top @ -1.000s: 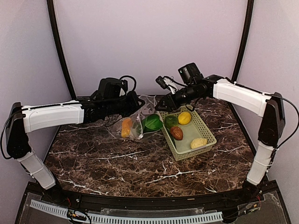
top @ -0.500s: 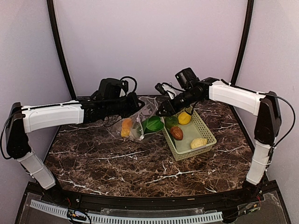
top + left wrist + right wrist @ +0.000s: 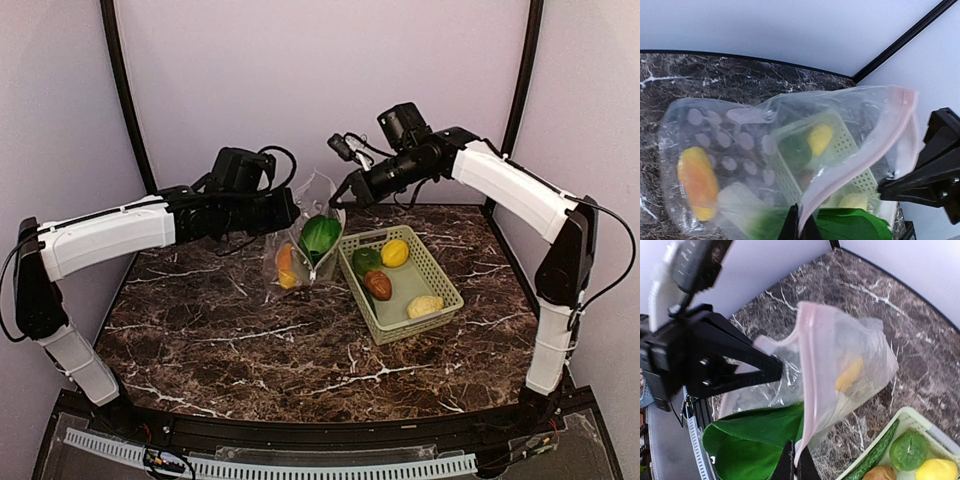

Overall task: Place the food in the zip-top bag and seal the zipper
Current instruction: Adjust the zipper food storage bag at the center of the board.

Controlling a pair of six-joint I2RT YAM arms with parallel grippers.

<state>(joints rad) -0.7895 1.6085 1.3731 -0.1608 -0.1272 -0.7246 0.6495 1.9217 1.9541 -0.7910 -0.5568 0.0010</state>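
From where I stand, the left gripper (image 3: 291, 212) is clamped on the pink zipper strip (image 3: 807, 370) of the clear, spotted plastic zip-top bag (image 3: 306, 250). The bag hangs between the arms and holds an orange-yellow toy piece (image 3: 285, 266) and a green bok choy (image 3: 320, 236). The right gripper (image 3: 339, 196) pinches the same strip. At the bag's three o'clock, a light green lattice basket (image 3: 418, 322) holds a yellow lemon (image 3: 395, 252), a green pepper (image 3: 366, 258), a red-brown piece (image 3: 378, 285) and a pale yellow piece (image 3: 425, 305).

One zip-top bag (image 3: 318, 195) holding two: bok choy (image 3: 320, 238), orange-yellow piece (image 3: 286, 266); one basket (image 3: 410, 285) right of it holding five: lemon (image 3: 395, 252), green pepper (image 3: 366, 259), red-brown piece (image 3: 378, 285), pale yellow piece (image 3: 425, 306), long green piece (image 3: 873, 449)
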